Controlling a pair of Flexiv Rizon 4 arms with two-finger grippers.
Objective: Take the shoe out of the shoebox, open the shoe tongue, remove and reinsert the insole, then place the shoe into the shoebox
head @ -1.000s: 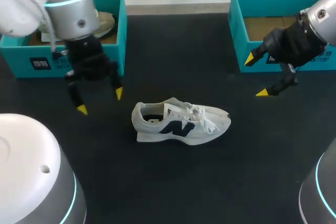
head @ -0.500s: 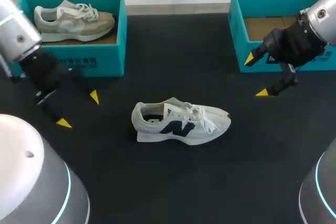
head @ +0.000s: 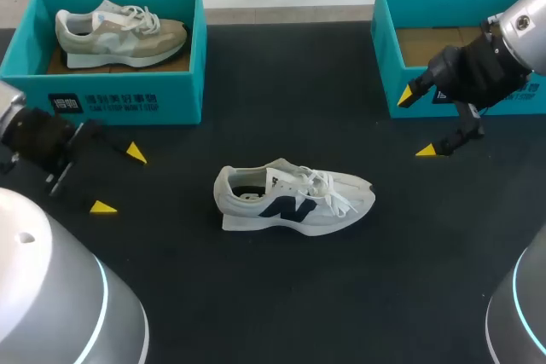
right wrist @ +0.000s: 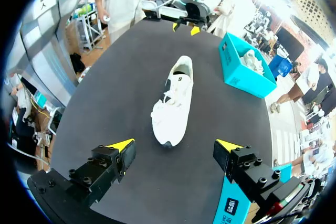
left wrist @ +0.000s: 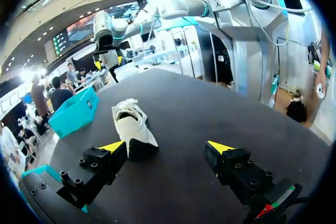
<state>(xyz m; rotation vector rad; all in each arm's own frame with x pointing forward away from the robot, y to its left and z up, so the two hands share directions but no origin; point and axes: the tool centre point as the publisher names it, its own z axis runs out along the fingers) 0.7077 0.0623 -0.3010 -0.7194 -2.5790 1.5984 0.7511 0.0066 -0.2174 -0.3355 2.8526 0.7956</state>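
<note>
On the table [head: 290, 83], one white shoe [head: 294, 199], two teal shoeboxes [head: 128, 104] [head: 384, 57]

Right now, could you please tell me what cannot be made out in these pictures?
1. Insole of the white shoe: its opening shows only as a small dark patch in the head and left wrist views.
2. Floor of the right shoebox: in the head view, the right arm covers part of it and the picture's edge cuts off the rest.
3. Left arm behind the left end effector: cut off by the head view's edge.
</note>
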